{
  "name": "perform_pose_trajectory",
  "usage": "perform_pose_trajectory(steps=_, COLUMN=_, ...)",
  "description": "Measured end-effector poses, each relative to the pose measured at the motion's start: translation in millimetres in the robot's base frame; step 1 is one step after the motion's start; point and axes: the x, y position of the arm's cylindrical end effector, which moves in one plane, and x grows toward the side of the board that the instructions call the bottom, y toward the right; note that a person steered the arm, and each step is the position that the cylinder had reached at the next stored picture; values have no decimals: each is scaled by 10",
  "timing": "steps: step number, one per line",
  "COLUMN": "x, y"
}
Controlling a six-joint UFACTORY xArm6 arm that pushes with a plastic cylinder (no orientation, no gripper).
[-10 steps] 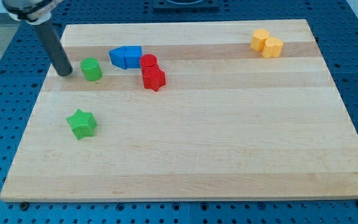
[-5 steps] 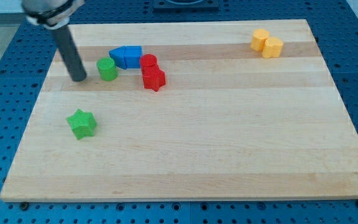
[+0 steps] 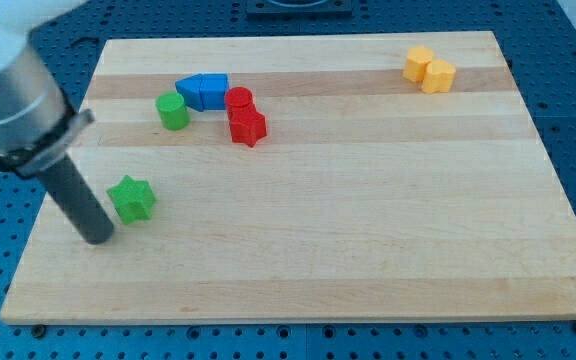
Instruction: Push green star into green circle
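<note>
The green star [image 3: 132, 198] lies on the wooden board [image 3: 368, 200] at the view's left. The green circle [image 3: 173, 110], a short cylinder, stands above it toward the view's top, touching the left end of the blue blocks. My tip [image 3: 97, 237] rests on the board just left of and below the green star, a small gap away from it. The rod rises up and to the left from the tip.
Two blue blocks [image 3: 204, 91] sit side by side right of the green circle. A red cylinder [image 3: 239, 99] and a red star-like block [image 3: 247, 127] stand next to them. Two yellow blocks [image 3: 429, 69] sit at the top right.
The green circle was pushed right against the blue blocks. My tip then left it and moved down the board to beside the green star. The star has not moved.
</note>
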Motion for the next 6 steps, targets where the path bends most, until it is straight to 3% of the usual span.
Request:
perform_pose_trajectory(steps=1, x=-116, y=421)
perform_pose_trajectory(steps=2, x=-517, y=476)
perform_pose_trajectory(steps=3, x=-647, y=472)
perform_pose_trajectory(steps=4, x=-326, y=458)
perform_pose_trajectory(steps=6, x=-393, y=-125)
